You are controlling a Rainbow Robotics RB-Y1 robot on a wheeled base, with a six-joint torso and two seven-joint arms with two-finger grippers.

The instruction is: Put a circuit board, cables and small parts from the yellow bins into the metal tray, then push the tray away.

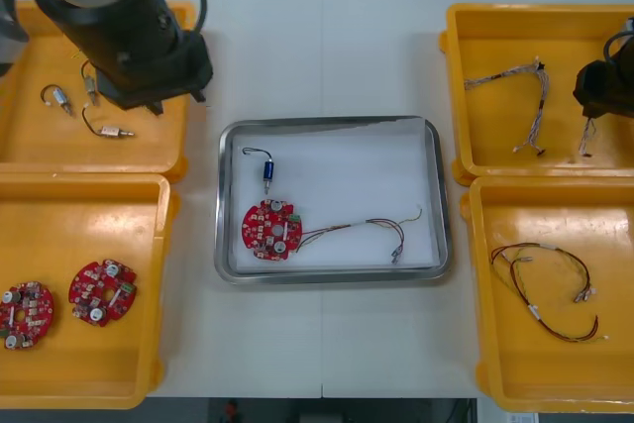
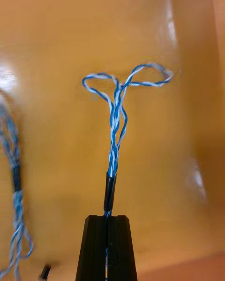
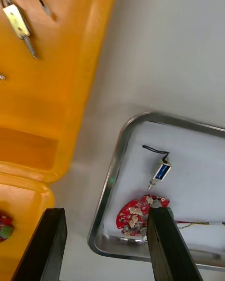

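Right end effector [image 2: 107, 219] pinched tight on a twisted blue and white cable [image 2: 115, 136] over the far right yellow bin [image 1: 495, 32], left end effector [image 3: 105, 211] spread wide and empty above the far left yellow bin [image 1: 30, 146] edge, metal tray [image 1: 327, 123] mid-table [image 1: 267, 47] holding a red circuit board [image 1: 269, 231], a small metal part [image 1: 267, 171] and a red and yellow cable [image 1: 367, 228].

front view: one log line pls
right hand shut on blue-white cable, far right bin | left hand open, far left bin | tray: board, small part, red-yellow cable
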